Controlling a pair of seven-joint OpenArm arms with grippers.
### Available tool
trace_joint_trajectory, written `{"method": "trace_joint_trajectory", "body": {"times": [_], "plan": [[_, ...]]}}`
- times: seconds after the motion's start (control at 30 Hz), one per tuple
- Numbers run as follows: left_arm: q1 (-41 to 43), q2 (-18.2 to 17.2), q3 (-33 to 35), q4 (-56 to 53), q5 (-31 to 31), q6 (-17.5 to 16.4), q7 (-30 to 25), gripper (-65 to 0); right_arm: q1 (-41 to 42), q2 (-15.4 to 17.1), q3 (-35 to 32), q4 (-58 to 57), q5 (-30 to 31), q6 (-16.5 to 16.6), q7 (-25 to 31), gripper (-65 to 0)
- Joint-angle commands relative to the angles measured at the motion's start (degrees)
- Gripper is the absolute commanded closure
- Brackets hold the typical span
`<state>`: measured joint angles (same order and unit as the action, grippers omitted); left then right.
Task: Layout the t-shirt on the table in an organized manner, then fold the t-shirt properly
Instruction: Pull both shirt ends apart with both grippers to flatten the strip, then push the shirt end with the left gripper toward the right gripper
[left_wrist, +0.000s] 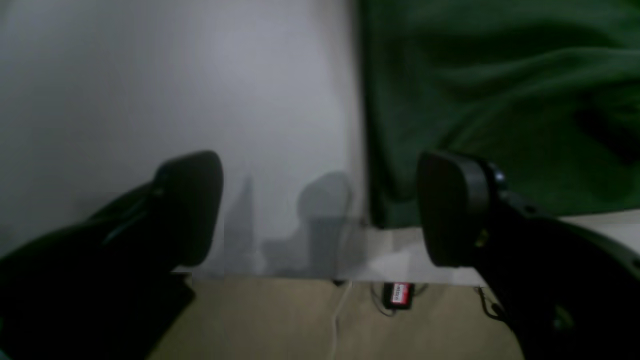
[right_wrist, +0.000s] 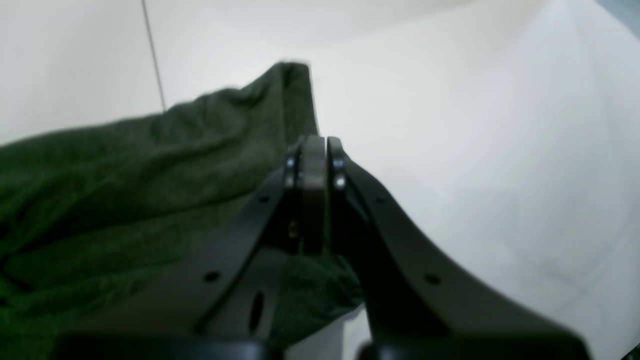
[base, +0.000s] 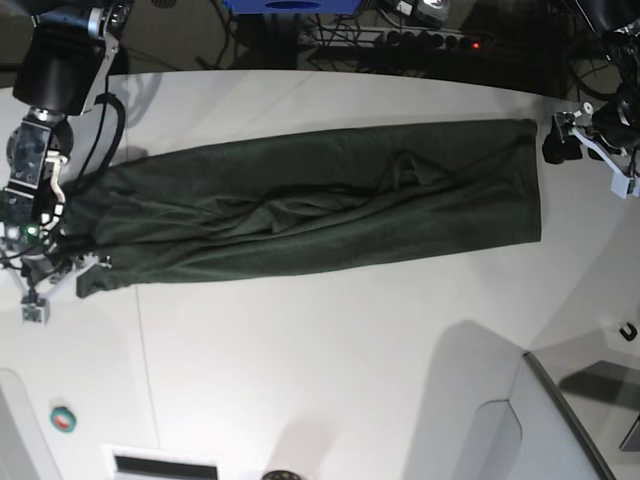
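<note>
- The t-shirt (base: 310, 205) lies folded lengthwise into a long dark green band across the table (base: 330, 370).
- Only the base view shows the whole band; the left wrist view shows just one shirt corner.
- The left gripper (left_wrist: 320, 210) stands wide apart over bare table beside that corner, holding nothing.
- The right gripper (right_wrist: 314, 150) is pressed closed at the opposite end; whether cloth is pinched cannot be told.
- A thin dark seam (right_wrist: 152, 55) crosses the tabletop behind the shirt.
</note>
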<state>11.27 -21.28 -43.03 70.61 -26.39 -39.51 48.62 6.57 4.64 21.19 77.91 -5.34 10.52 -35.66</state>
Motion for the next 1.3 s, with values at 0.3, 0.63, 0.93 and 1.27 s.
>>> {"method": "trace_joint_trajectory", "body": {"times": [0.3, 0.63, 0.93, 1.27], "plan": [[-2.6, -0.7, 8.0, -13.4, -1.5, -0.5, -11.2, -58.4, -0.5, 1.2, 0.0, 1.2, 0.0, 0.1, 1.5, -1.7], [-4.3, 1.0, 15.5, -20.5, -1.2, -0.5, -15.4, -43.1, -0.7, 1.0, 0.2, 1.3, 0.0, 5.8, 1.4, -1.5], [-6.8, -0.3, 15.4, -24.5, -1.2, -0.5, -17.2, -5.9, -0.8, 0.9, 0.5, 1.3, 0.0, 5.9, 1.3, -1.5], [-14.2, -5.4, 15.4, -25.8, 11.6, -0.5, -22.0, 0.0, -2.3, 0.8, 0.1, 2.0, 0.0, 6.0, 1.3, -1.5]]}}
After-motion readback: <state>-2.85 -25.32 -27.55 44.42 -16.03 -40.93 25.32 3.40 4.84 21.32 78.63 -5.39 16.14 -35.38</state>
